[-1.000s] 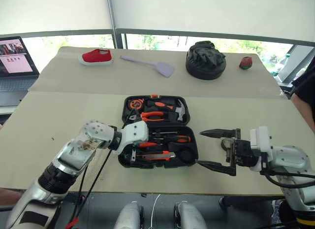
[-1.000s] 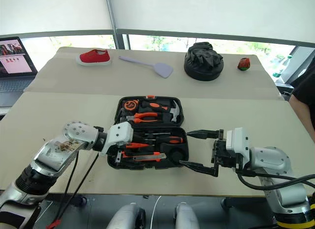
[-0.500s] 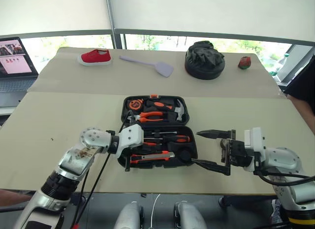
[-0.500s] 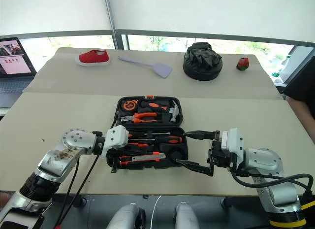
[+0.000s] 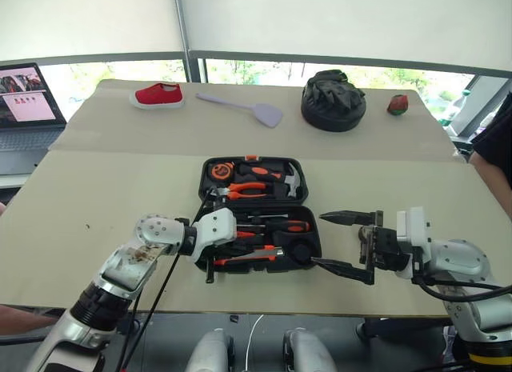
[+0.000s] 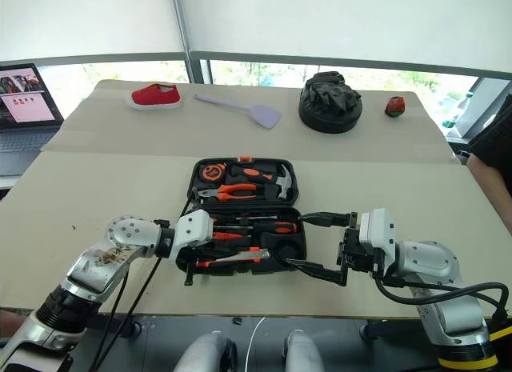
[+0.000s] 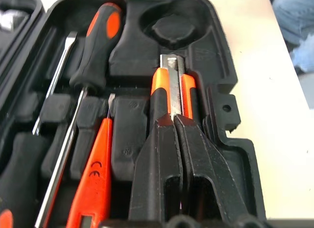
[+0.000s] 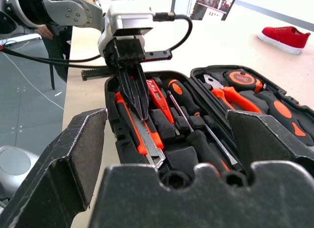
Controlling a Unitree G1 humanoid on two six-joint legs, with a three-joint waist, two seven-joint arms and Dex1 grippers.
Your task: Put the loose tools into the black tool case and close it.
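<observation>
The left gripper [image 7: 174, 121] sits at the near left end of the tool case [image 5: 260, 214], its two fingers pressed together with nothing between them, and their tips rest on top of the knife [image 7: 170, 88]. It looks like the gripper is pushing the knife down into its slot. The knife lies in the near half of the case, along the near edge, with its long side running left to right and its metal end pointing right. If the gripper pushes off-centre, the knife could tip up or pop out of its slot, and then the lid would not shut flat. The right gripper [image 5: 346, 243] hangs just right of the case with its fingers wide apart, holding nothing; it could bump the case and slide it. Further back in the same half lie a thin orange screwdriver [image 7: 93, 181] and a black-and-orange screwdriver [image 5: 276, 226], also lying left to right. The far half holds pliers [image 5: 248, 189] and a hammer [image 5: 290, 180].
</observation>
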